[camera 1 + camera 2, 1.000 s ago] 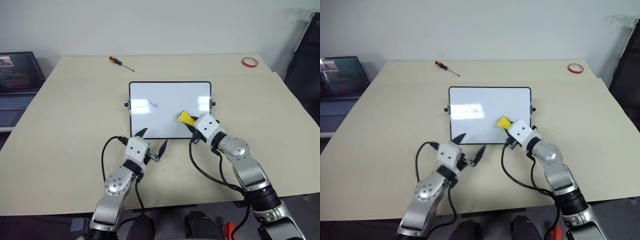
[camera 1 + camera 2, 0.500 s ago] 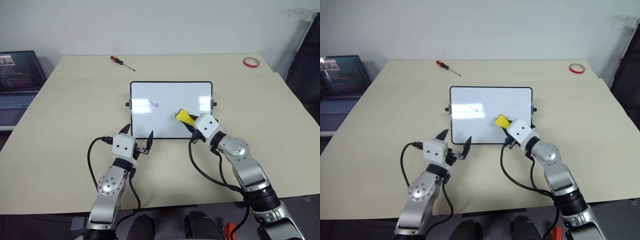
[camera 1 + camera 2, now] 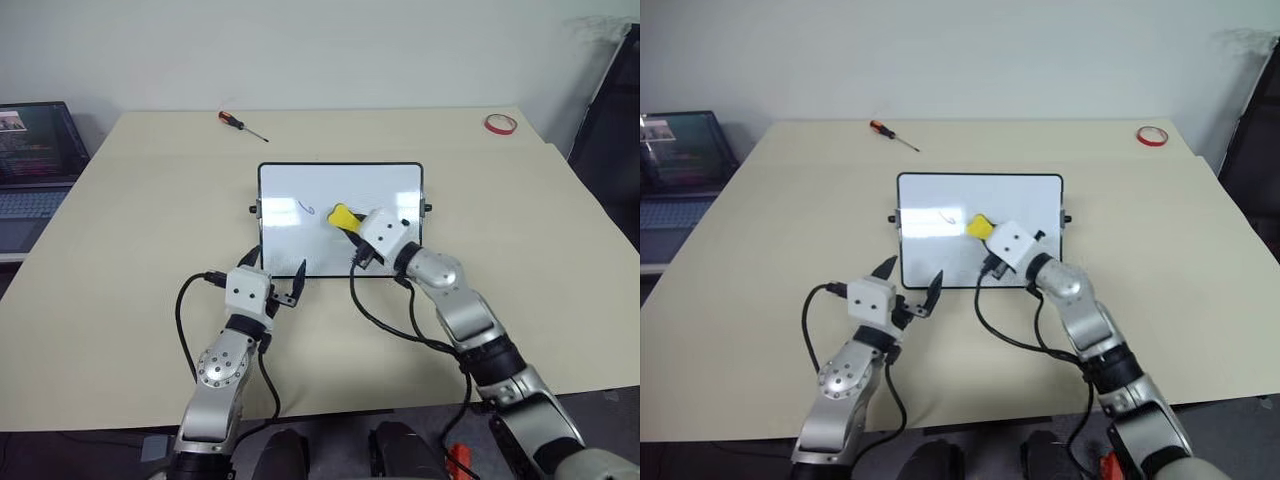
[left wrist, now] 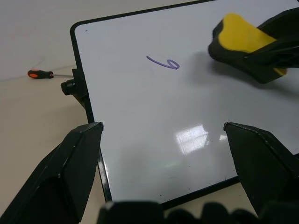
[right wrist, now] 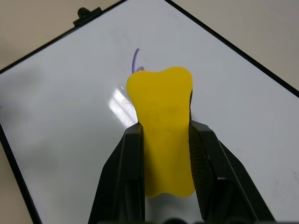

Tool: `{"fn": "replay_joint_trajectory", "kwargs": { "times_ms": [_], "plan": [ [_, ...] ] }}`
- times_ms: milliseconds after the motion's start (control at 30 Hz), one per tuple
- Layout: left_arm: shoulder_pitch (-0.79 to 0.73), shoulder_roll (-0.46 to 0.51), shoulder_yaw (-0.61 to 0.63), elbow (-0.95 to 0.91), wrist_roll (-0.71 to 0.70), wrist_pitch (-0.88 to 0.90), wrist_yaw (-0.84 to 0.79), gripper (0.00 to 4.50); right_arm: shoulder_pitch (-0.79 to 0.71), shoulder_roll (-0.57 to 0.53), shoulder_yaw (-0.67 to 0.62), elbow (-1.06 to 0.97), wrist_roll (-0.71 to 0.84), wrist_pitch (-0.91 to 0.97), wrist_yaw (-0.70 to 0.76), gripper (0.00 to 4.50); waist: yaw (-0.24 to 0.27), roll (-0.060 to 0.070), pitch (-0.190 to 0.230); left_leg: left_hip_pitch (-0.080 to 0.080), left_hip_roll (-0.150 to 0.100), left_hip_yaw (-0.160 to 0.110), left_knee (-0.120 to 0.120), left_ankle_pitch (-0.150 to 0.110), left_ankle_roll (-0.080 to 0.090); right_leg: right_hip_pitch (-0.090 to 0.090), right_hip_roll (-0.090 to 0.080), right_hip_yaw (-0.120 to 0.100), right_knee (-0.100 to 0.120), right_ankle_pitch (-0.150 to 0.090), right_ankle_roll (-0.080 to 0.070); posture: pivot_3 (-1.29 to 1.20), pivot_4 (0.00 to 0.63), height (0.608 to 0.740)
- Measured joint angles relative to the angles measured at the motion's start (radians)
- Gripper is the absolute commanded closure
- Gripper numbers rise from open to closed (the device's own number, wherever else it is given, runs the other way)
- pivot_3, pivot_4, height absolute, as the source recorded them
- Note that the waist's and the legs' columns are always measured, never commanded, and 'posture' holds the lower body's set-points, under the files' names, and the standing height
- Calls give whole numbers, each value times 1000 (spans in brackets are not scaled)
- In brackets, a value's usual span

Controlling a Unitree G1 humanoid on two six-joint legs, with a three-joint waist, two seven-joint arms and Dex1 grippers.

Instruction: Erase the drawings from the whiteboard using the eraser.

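Just ahead of the right gripper (image 5: 163, 140), which pinches the eraser (image 5: 162, 126), one squiggle (image 4: 163, 63) remains on the whiteboard (image 3: 300, 245). No other marks are visible. Left gripper (image 3: 276, 283) stands spread at the board's near edge.

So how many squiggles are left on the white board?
1 that I can see. The purple squiggle sits on the whiteboard, toward its left half, just beside the yellow eraser. The eraser and the right gripper holding it could be hiding another.

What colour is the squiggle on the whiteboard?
Purple. The squiggle on the whiteboard shows best in the left wrist view.
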Motion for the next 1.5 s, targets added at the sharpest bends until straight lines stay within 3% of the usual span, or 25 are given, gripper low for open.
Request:
{"fn": "replay_joint_trajectory", "kwargs": {
  "times_ms": [767, 1300, 1500],
  "plan": [
    [55, -2, 9, -44, 8, -8, 22, 0, -364, 123, 0, 515, -37, -142, -138, 3535, -1, 1, 0, 1, 1, -6, 1, 0, 0, 2, -2, -8, 2, 0, -1, 0, 150, 740],
    [54, -19, -7, -60, 23, 18, 33, 0, -229, 101, 111, 352, -108, -60, 18, 3535, 0, 3, -2, 3, 0, -10, 2, 2, -3, 6, -1, -13, 2, 1, -2, 0, 150, 740],
    [44, -18, -7, -60, 23, 22, 41, 0, -248, 101, 106, 370, -100, -43, 16, 3535, 2, 3, -2, 3, 0, -11, 2, 2, -3, 6, -1, -13, 2, 1, -3, 0, 150, 740]
  ]
}}
